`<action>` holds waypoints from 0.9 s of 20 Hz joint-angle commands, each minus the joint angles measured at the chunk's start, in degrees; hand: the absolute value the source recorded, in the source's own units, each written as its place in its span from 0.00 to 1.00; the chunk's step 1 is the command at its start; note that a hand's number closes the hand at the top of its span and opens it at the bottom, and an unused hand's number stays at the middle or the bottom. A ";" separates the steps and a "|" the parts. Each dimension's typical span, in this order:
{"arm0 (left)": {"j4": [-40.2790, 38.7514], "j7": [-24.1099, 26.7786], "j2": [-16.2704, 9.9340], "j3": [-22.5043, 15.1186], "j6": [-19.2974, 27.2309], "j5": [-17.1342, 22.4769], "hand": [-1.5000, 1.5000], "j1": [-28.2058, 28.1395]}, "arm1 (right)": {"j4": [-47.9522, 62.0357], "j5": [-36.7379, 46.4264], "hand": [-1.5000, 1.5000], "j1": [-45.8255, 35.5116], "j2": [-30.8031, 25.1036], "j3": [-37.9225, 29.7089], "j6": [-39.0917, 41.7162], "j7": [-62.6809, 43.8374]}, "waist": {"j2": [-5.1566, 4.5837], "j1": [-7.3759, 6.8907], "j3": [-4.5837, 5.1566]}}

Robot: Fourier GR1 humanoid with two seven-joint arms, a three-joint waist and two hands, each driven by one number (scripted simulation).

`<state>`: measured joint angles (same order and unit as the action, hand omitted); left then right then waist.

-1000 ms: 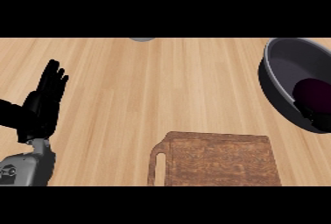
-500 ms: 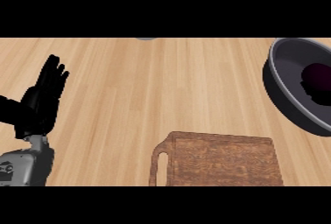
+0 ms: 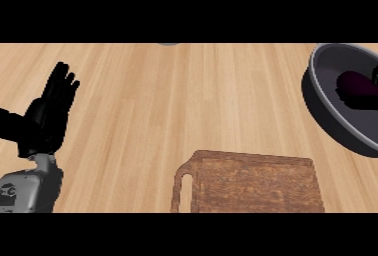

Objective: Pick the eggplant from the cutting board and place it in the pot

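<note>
The dark purple eggplant [image 3: 353, 90] is held by my right hand over the grey pot [image 3: 325, 117] at the right edge, which cuts off part of the pot. The brown wooden cutting board [image 3: 251, 182] lies at the bottom centre with nothing on it, its handle slot to the left. My left hand [image 3: 48, 112] stands open at the far left with its fingers up, resting well away from board and pot. My right hand shows only as a dark sliver at the right edge beside the eggplant.
The light wooden counter [image 3: 184, 95] stretches between the left hand and the pot. A small grey object [image 3: 169, 44] peeks in at the top edge.
The pot sits slightly further right in the view than one second ago. The left hand has barely shifted and stays open.
</note>
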<state>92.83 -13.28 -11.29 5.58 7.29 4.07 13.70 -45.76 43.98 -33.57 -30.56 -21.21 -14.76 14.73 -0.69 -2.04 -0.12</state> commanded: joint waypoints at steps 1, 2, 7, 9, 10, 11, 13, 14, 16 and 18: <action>2.03 0.16 1.80 -2.21 0.70 -1.12 0.50 -0.84 | 13.43 0.26 0.00 -5.44 1.43 -1.08 -1.31 -0.54 | -0.34 -1.28 -0.08; 1.04 -1.40 -0.02 -0.44 -0.44 0.24 0.50 0.43 | 15.88 -2.25 0.00 -6.54 -1.30 -3.07 2.34 1.43 | -0.29 -0.78 -0.07; -1.44 0.43 1.19 -0.46 1.43 -1.33 0.50 2.22 | 22.06 -6.89 0.00 -9.38 -0.37 -4.60 10.21 9.61 | -0.29 -0.09 -0.08; -0.45 1.02 0.18 0.31 -0.99 0.58 0.50 -0.13 | 23.61 -10.26 0.00 -10.89 -1.22 -7.51 12.66 12.66 | -0.36 -0.54 -0.10; 0.16 0.04 0.68 -1.19 0.54 -1.52 0.50 1.47 | 23.70 -12.12 0.00 -11.39 -1.55 -8.76 15.05 14.54 | -0.32 -0.21 -0.14; -2.51 0.65 -0.10 0.80 0.19 -0.46 0.50 2.19 | 23.73 -14.42 0.00 -11.06 -0.80 -10.74 15.22 16.82 | -0.48 0.09 -0.15; -1.58 1.71 0.23 0.23 0.09 -0.95 0.50 0.50 | 24.05 -18.47 0.00 -9.97 -1.70 -14.38 17.27 19.47 | -0.09 0.62 -0.10; -0.02 -0.46 -0.30 0.46 -0.66 0.26 0.50 0.78 | 25.13 -19.89 0.00 -10.64 -3.78 -15.78 19.88 20.45 | -0.16 0.09 -0.16; 0.39 2.06 2.27 -1.32 0.94 -1.47 0.50 -1.72 | 26.90 -21.57 0.00 -11.54 -2.94 -17.42 19.13 20.00 | -0.08 -0.05 -0.10; -0.46 3.44 1.07 -0.23 -1.08 -0.17 0.50 -2.26 | 29.39 -23.40 0.00 -10.49 -6.33 -19.37 22.94 21.32 | -0.27 -0.15 -0.11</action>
<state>92.15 -12.21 -11.04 5.88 6.74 4.02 13.72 -19.72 24.68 -44.01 -34.18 -36.71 4.15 33.57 -0.89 -2.00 -0.23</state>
